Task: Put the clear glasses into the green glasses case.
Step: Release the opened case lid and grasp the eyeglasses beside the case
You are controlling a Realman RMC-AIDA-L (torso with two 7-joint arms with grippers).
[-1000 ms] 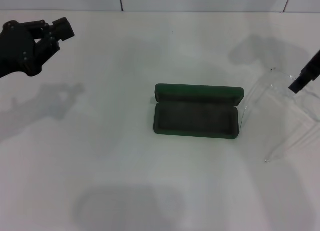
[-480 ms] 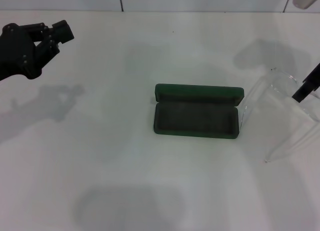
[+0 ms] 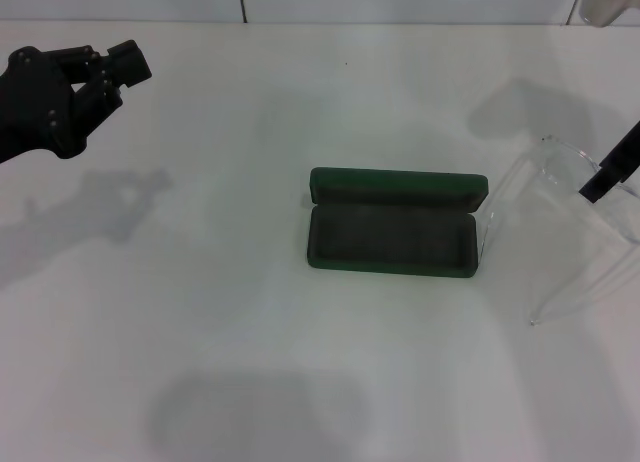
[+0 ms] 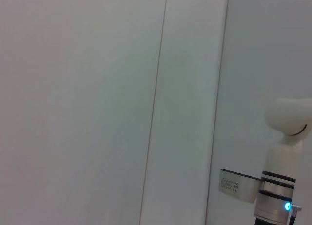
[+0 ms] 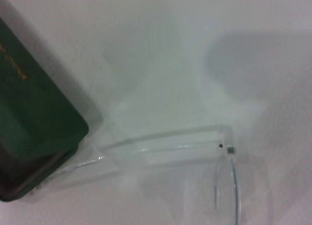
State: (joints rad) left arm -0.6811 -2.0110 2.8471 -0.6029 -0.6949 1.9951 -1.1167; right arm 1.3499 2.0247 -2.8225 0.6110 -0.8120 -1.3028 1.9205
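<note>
R gripper (image 3: 608, 172) at the far right edge, only one dark finger shows, can't tell if apart or together; tip sits over the clear glasses (image 3: 560, 232), which stand on the white table (image 3: 300, 362) just right of the open green glasses case (image 3: 393, 232). L gripper (image 3: 95, 67) parked far left, fingers together.

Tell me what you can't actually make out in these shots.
- Right gripper: in the head view only one dark finger shows, the rest is cut off by the picture's edge.
- Clear glasses: in the head view the transparent frame nearly vanishes against the white table; contact with the finger is unclear.
- Green glasses case: in the right wrist view its gold lettering is cut off and too small to read.
- Left wrist view: only wall and part of a white robot arm, nothing of the task.
</note>
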